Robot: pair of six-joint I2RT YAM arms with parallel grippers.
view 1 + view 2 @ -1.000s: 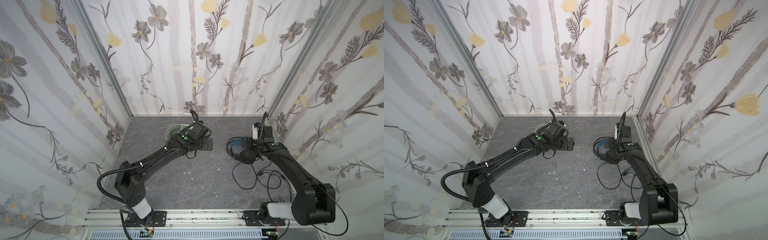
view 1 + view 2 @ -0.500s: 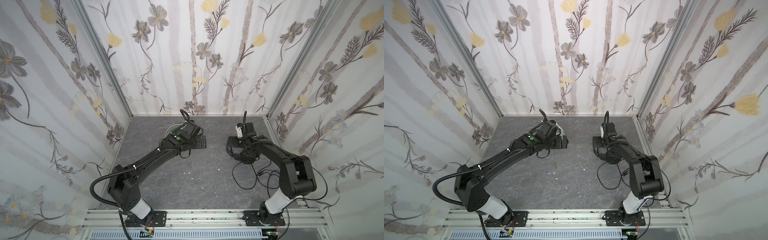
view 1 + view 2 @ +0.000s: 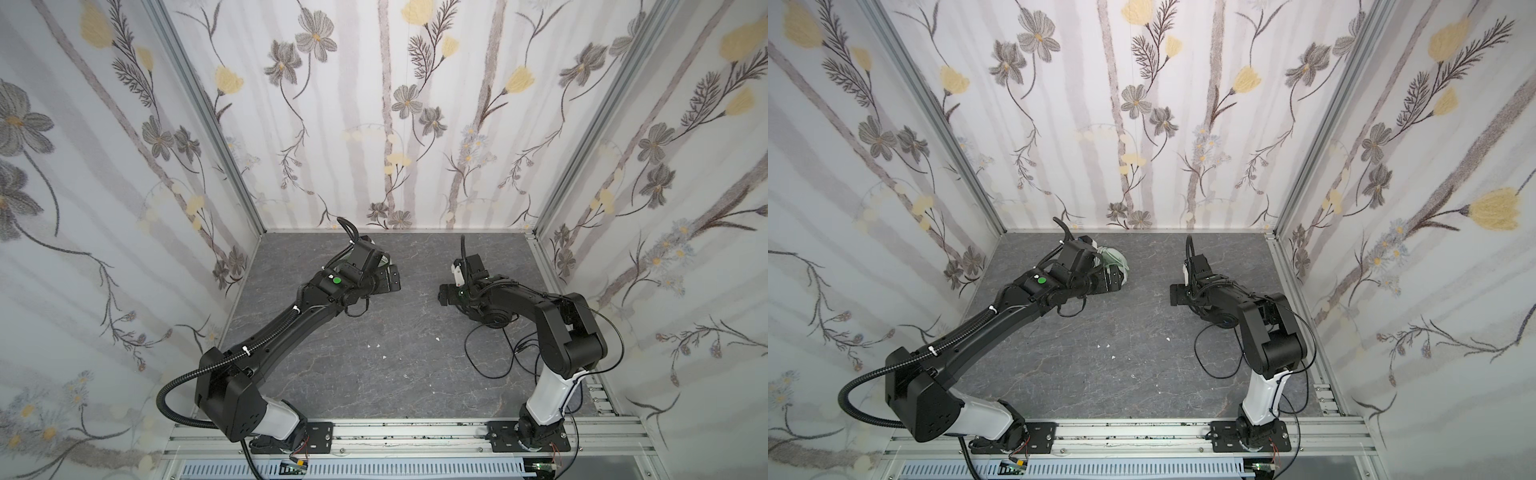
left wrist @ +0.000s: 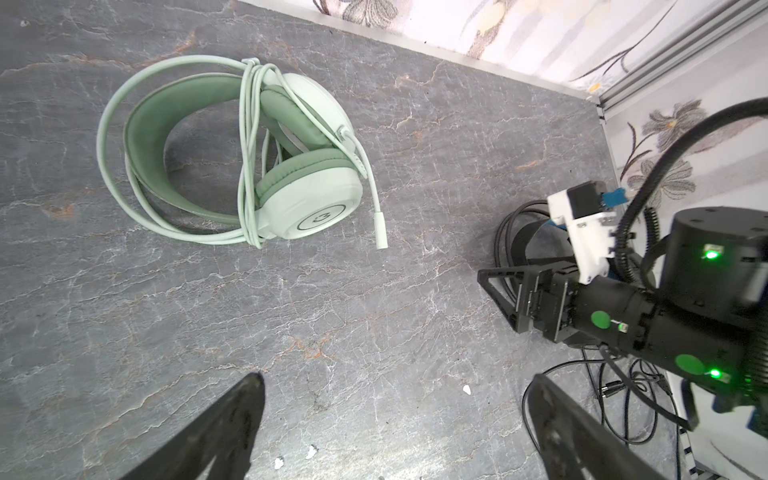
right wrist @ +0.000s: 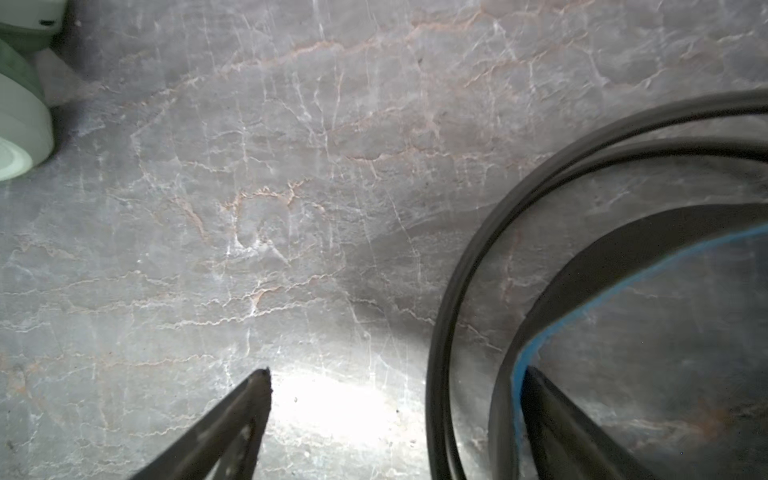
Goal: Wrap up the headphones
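Observation:
The mint green headphones (image 4: 307, 195) lie flat on the grey floor with their whitish cable (image 4: 247, 137) looped round the band and cups; in a top view they (image 3: 1116, 259) peek out behind my left wrist. My left gripper (image 4: 397, 379) hangs open above bare floor beside them, holding nothing. The black headphones (image 3: 494, 318) lie at the right, partly under my right arm. My right gripper (image 5: 395, 374) is open and low. One of its fingers (image 5: 552, 415) is inside the blue-lined headband (image 5: 582, 282), the other outside, so the band and its outer hoops (image 5: 478, 257) pass between.
The thin black cable (image 3: 490, 361) sprawls in loose loops on the floor by the right arm's base. A few white specks (image 3: 374, 345) dot the middle. Flowered walls close in on three sides, and a metal rail (image 3: 395, 432) runs along the front.
My right gripper has swung leftward and down onto the black headband, and its jaws have narrowed a little. My left gripper has drawn back left beside the mint headphones, still open.

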